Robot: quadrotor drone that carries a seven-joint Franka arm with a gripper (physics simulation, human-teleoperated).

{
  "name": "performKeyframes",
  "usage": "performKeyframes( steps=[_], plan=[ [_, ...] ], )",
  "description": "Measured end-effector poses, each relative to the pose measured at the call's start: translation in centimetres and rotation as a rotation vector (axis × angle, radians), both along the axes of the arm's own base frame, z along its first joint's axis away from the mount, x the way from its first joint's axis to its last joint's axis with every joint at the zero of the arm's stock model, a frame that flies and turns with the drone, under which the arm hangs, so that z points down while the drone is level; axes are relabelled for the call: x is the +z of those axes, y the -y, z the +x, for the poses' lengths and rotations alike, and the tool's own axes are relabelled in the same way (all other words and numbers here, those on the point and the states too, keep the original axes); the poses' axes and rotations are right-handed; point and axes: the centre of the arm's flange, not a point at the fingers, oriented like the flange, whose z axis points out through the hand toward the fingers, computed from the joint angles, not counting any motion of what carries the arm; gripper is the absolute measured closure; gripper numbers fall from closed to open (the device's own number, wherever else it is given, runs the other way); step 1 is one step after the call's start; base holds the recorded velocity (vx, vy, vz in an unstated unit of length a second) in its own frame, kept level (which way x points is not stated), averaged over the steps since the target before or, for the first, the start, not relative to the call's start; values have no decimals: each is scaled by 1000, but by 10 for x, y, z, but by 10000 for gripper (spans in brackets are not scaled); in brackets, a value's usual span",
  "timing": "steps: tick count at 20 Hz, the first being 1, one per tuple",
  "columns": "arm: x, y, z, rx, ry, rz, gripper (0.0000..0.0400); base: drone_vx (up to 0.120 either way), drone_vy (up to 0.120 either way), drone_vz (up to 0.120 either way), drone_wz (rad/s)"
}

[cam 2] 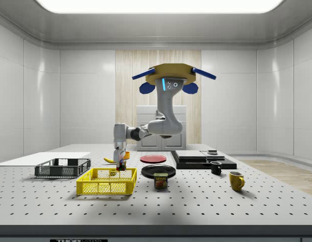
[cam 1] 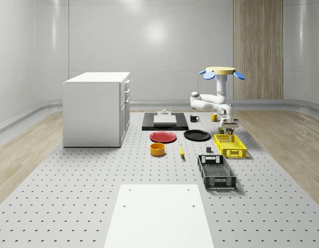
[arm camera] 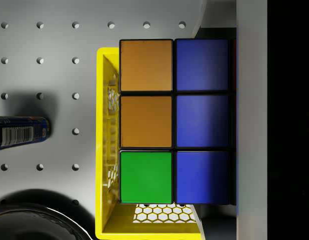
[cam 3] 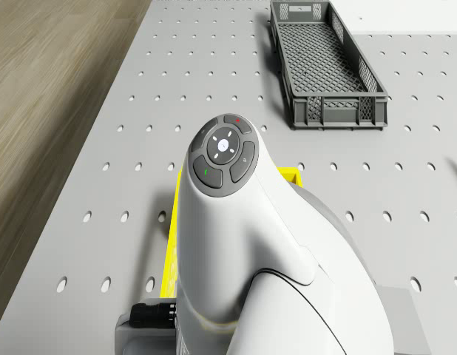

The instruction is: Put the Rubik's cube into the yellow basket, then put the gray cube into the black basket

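1. The drone (cam 2: 169,80), a yellow-topped quadrotor with blue rotors, hovers in the air above the perforated gray table (cam 1: 97,181), over its far part beside the yellow plastic mesh basket (cam 1: 230,145).
2. Its white arm (cam 2: 146,131) bends down so that the gripper (cam 2: 120,162) hangs just above the far end of the yellow basket.
3. The gripper is pinching the Rubik's cube (arm camera: 174,121); the wrist view shows orange, green and blue squares, with the basket's rim and honeycomb floor beneath the cube.
4. The cube is held in the air over the basket and is not resting in it.
5. The black plastic mesh basket (cam 1: 216,172) lies on the table nearer the front edge than the yellow one, a little apart from it.
6. A small dark gray cube (cam 1: 208,150) sits on the table between the two baskets.
7. A tin can (cam 2: 161,180) stands just beside the yellow basket, near a black round plate (cam 2: 158,171).
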Motion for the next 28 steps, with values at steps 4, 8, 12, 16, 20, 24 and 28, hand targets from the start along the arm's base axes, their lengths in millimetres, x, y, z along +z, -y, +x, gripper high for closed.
performKeyframes(
  steps=[4,8,12,16,20,24,28],
  plan=[
    [0,0,0,0,0,0,75,40,-60,0,0],
    [0,0,0,0,0,0,75,0,-60,-10,0],
    [0,0,0,0,0,0,75,0,0,-120,0],
    [0,0,0,0,0,0,75,0,0,-120,0],
    [7,0,0,0,0,0,75,0,0,-10,0],
    [21,0,0,0,0,0,75,0,0,0,0],
    [34,0,0,0,0,0,75,0,0,0,0]
  ],
)
